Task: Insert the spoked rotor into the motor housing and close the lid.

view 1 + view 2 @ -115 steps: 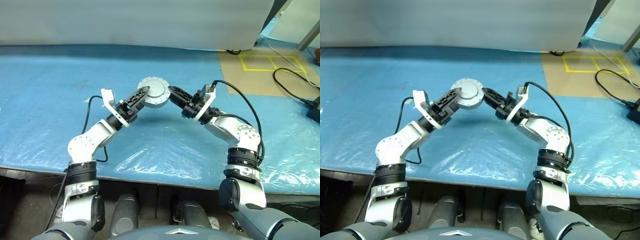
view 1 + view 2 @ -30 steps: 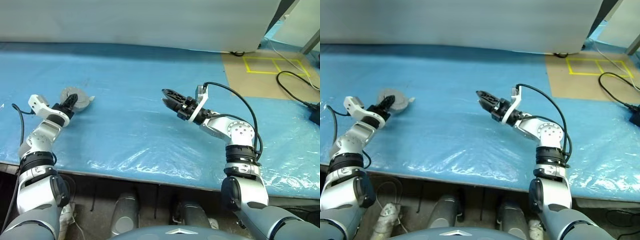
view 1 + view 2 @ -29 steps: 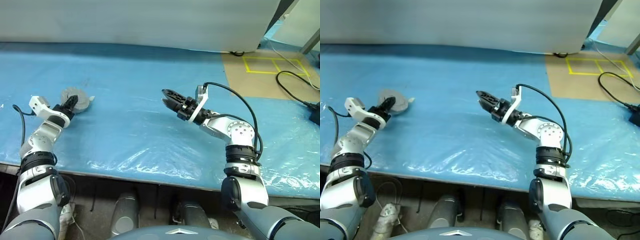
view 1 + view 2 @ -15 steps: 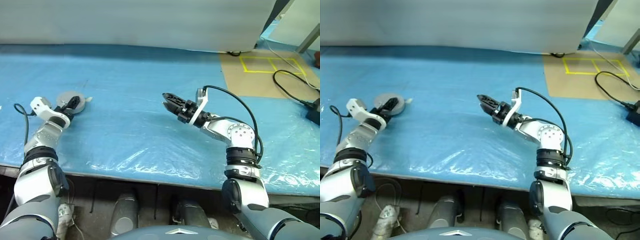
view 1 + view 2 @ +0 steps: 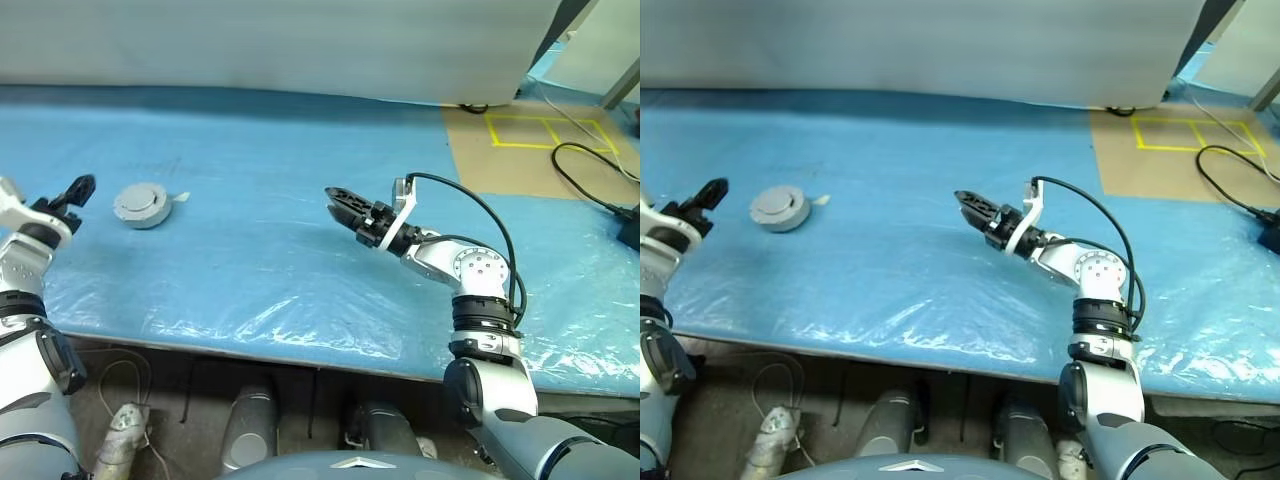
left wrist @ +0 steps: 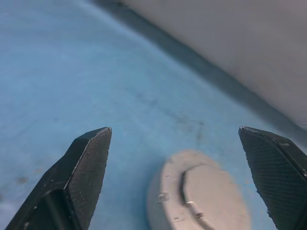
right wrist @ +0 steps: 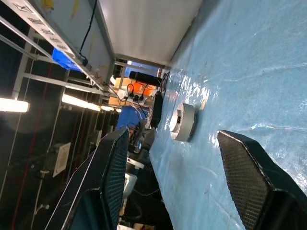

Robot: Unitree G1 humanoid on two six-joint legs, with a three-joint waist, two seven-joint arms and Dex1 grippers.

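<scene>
**Closed motor assembly set on the blue table, both grippers free of it**

A short round silver-grey metal motor housing point(image 5: 141, 205) is seen resting on the blue plastic-covered table point(image 5: 260, 250), towards the robot's left side. It is topped by a solid round grey lid with a raised central hub point(image 6: 206, 189), which is seated flat on the housing; a small pale tab is seen beside the housing on the sheet. The spoked rotor cannot be made out, and whether it sits under the lid cannot be told.

The left gripper point(image 5: 72, 193) is held just to the left of the housing, near it but apart from it, with a strip of bare sheet between them. Its two black fingers point(image 6: 88, 165) are spread wide, and nothing is held between them; in the left wrist view the capped housing is framed in the gap beyond the fingertips.

The right gripper point(image 5: 342, 203) is held above the middle of the table, well apart from the housing and pointed towards the robot's left. Its fingers point(image 7: 112, 177) are parted, and nothing is gripped; in the right wrist view the housing point(image 7: 183, 122) is seen far off between them.

A brown board with yellow tape squares point(image 5: 540, 128) is laid at the far right, with black cables point(image 5: 590, 185) across it.
</scene>
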